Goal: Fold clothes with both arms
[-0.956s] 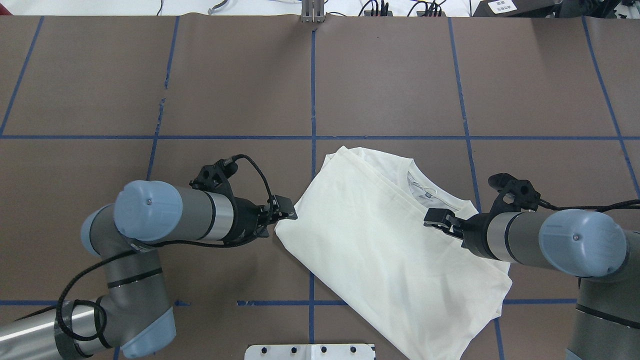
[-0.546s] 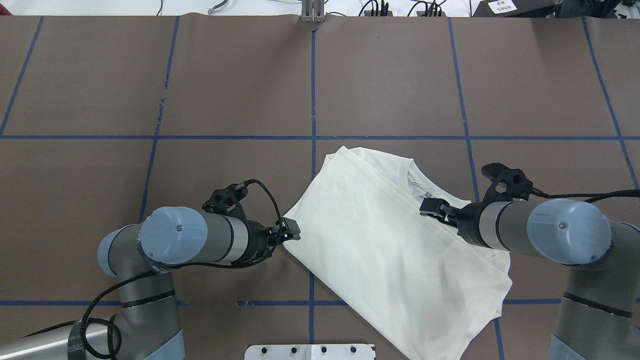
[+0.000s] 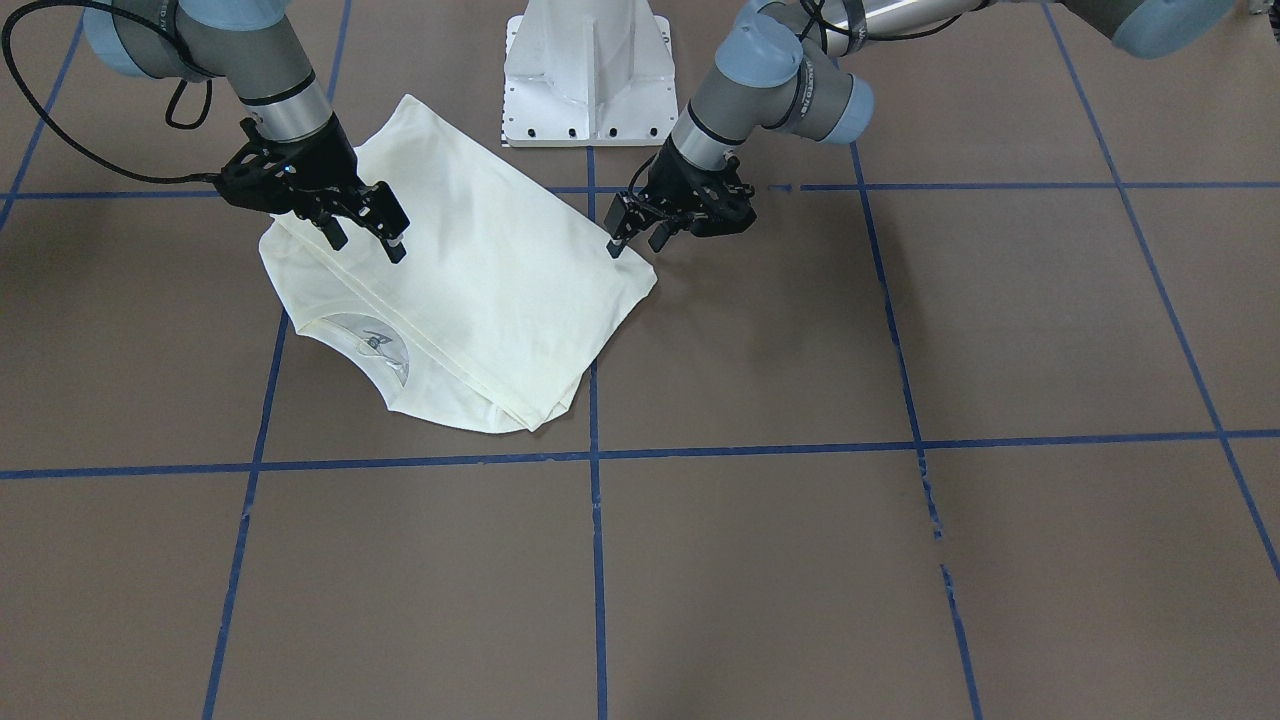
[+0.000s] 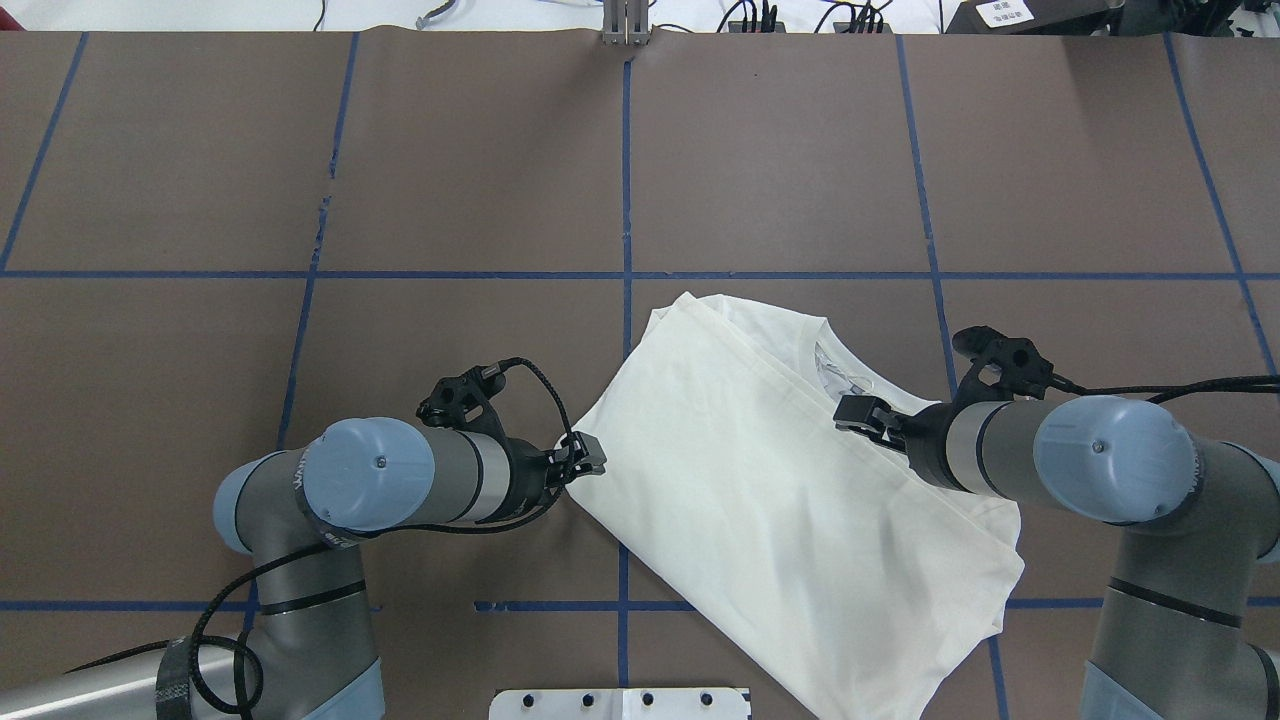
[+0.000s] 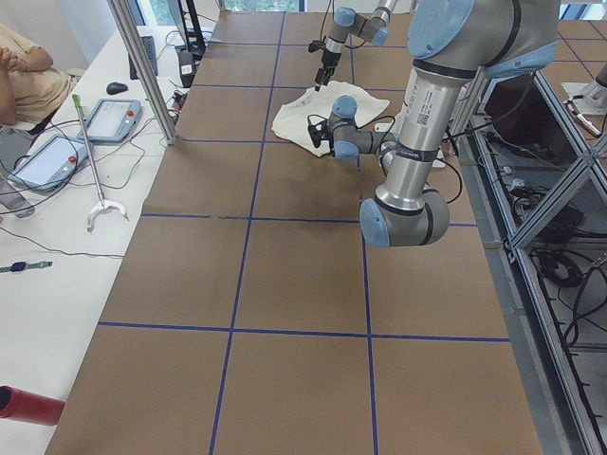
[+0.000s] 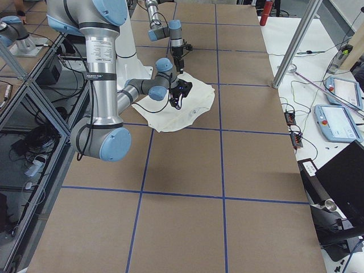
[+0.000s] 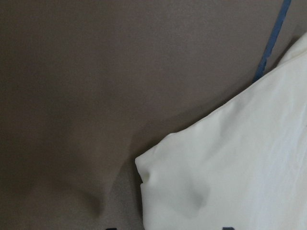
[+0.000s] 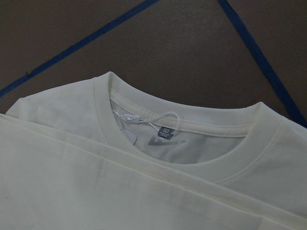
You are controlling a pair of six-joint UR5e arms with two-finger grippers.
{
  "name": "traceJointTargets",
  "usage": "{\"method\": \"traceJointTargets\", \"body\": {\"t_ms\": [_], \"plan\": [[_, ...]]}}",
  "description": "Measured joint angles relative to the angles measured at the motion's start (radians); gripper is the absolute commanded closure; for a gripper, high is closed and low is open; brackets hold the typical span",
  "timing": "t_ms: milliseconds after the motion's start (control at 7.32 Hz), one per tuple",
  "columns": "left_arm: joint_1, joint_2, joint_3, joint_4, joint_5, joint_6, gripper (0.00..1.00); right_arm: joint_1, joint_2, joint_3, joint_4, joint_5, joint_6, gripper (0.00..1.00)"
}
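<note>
The cream long-sleeved T-shirt [image 4: 780, 500] lies folded on the brown table, slanted, with its ribbed collar [image 8: 182, 139] at the far side. Its cat print is hidden. My left gripper [image 4: 590, 455] is open at the shirt's left corner [image 7: 158, 177]; in the front view its fingers [image 3: 613, 245] stand low over that corner [image 3: 640, 280]. My right gripper [image 4: 860, 412] is open just over the shirt, beside the collar, and it also shows in the front view [image 3: 365, 238]. Neither gripper holds cloth.
The white pedestal base [image 3: 585, 70] stands at the table's near edge, close to the shirt's hem. Blue tape lines [image 4: 626, 200] grid the table. On a side table lie tablets [image 5: 52, 161], a silver grabber pole [image 5: 90, 161] and a red cylinder [image 5: 28, 405].
My left arm swung nearer and to the right, bringing its gripper down onto the shirt's left corner. My right gripper crept slightly left and farther, toward the collar. The shirt has not moved.
</note>
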Motion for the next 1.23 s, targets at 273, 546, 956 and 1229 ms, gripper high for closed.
{"method": "traceJointTargets", "body": {"t_ms": [273, 546, 956, 1229], "plan": [[-0.002, -0.004, 0.015, -0.003, 0.018, 0.003, 0.97, 0.000, 0.014, -0.012, 0.000, -0.001, 0.000, 0.00], [-0.005, -0.004, 0.017, -0.003, 0.024, 0.007, 1.00, -0.001, 0.016, -0.016, 0.000, -0.003, 0.000, 0.00], [-0.087, 0.006, 0.032, -0.002, 0.020, 0.161, 1.00, -0.002, 0.022, -0.024, 0.000, -0.004, 0.002, 0.00], [-0.221, -0.004, 0.097, -0.024, 0.014, 0.280, 1.00, -0.004, 0.038, -0.035, 0.000, -0.009, 0.003, 0.00]]}}
